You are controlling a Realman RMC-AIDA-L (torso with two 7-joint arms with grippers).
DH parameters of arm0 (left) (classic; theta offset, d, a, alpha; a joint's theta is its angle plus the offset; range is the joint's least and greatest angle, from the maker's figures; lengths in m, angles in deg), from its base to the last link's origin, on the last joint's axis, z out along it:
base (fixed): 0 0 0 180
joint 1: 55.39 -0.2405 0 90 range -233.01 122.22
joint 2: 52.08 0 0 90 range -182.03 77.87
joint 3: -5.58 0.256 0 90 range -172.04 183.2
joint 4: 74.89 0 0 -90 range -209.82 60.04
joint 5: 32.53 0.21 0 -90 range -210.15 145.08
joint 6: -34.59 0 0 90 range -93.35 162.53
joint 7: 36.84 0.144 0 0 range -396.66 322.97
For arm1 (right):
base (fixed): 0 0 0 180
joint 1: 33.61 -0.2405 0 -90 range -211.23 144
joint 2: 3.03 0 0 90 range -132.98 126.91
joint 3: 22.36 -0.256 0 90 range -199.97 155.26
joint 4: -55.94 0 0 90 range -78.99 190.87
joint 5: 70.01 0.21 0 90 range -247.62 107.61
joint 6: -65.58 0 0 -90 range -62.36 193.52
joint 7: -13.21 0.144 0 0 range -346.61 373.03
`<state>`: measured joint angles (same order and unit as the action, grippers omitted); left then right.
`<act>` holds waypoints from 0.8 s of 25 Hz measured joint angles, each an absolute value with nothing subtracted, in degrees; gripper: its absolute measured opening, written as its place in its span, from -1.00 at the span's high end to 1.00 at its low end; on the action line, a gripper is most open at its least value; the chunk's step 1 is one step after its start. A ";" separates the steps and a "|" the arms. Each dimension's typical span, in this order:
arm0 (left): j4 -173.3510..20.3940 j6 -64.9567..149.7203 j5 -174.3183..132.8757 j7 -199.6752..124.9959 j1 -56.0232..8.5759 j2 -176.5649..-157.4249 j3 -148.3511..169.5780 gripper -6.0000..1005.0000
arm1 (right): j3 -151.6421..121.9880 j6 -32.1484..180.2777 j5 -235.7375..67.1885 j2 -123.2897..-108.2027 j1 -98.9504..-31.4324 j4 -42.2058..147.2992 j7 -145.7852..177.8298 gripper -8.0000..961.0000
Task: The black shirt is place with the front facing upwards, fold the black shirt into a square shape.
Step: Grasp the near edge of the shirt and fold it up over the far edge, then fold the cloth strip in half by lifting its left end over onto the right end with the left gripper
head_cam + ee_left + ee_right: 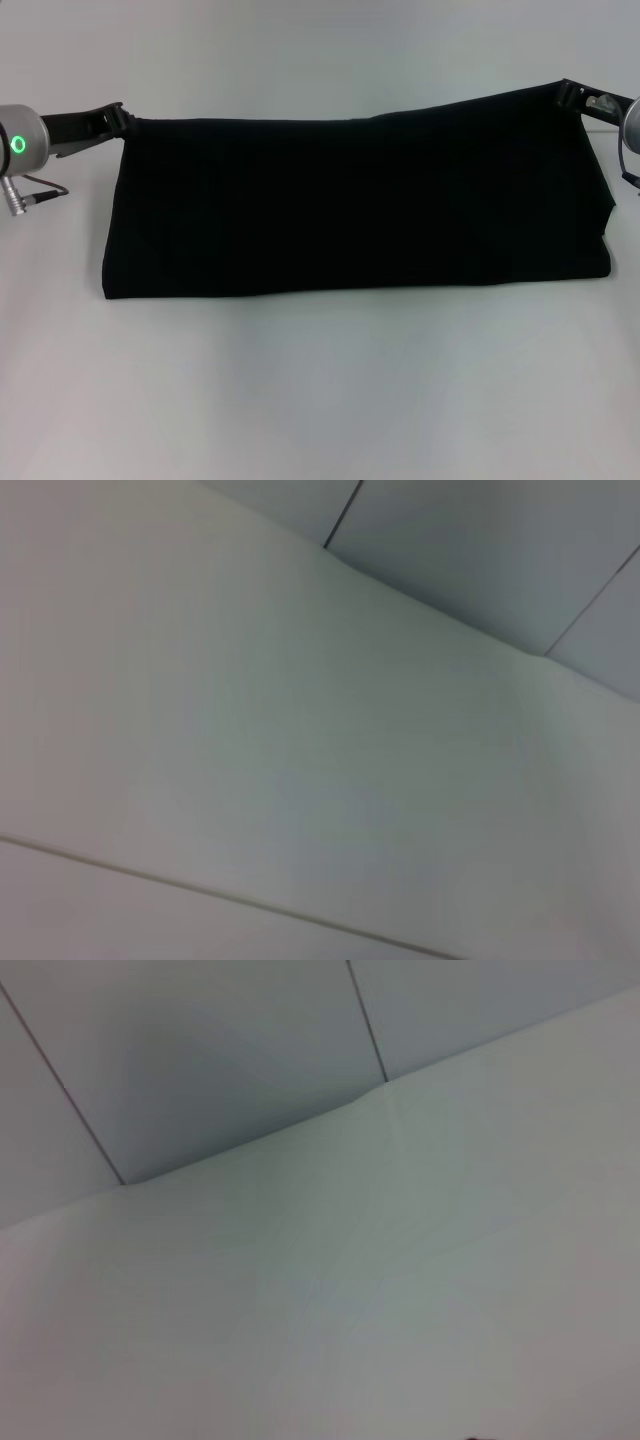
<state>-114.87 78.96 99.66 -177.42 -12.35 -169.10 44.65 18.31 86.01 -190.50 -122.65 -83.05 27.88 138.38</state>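
Black shirt [360,205]: plain dark cloth, mid-frame on white table [320,400]; upper corners pinched by left gripper [122,116] and right gripper [570,97], fingers clamped on fabric, holding the edge taut, likely for folding

Head view looks forward and down at the white table [320,400]; both wrist views show plain pale surfaces with seams.

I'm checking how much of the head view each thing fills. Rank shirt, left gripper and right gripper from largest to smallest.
1. Shirt, by far the largest.
2. Left gripper.
3. Right gripper; both are partly cut off by the frame edge, but less of the right one shows.
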 joint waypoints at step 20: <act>-120.18 78.30 98.22 -179.15 -15.29 -172.57 43.88 0.08 | 23.23 98.94 -191.08 -116.09 -81.10 24.92 145.15 0.47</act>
